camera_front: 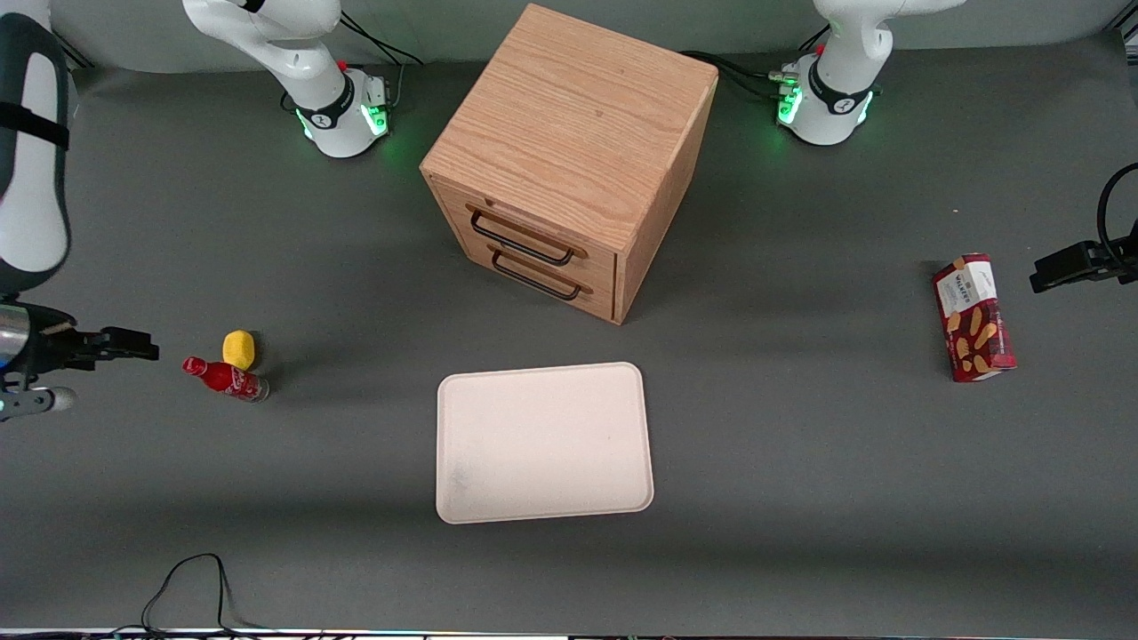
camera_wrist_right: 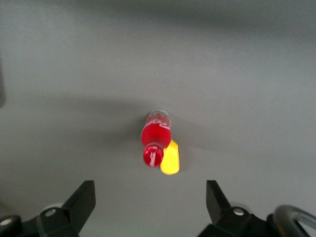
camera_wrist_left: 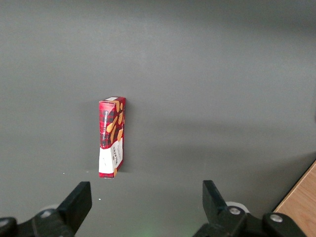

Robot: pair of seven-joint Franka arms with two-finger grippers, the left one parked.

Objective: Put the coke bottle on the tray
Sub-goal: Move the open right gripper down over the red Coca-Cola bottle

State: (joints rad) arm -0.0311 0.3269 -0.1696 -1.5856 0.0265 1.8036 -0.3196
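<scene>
Right, the right arm's black two-finger gripper (camera_wrist_right: 150, 205) hangs with its jaws spread wide and nothing between them, above the table and a little short of the small red coke bottle (camera_wrist_right: 155, 136) with its red cap and clear base. The bottle sits on the grey table, a rounded yellow lump (camera_wrist_right: 170, 158) just beside it. The large flat cream-white tray (camera_front: 544, 442) lies bare, well apart from the bottle, near the middle of the table. Nothing is done yet, I'd say: reach, grasp, carry and release all remain.
</scene>
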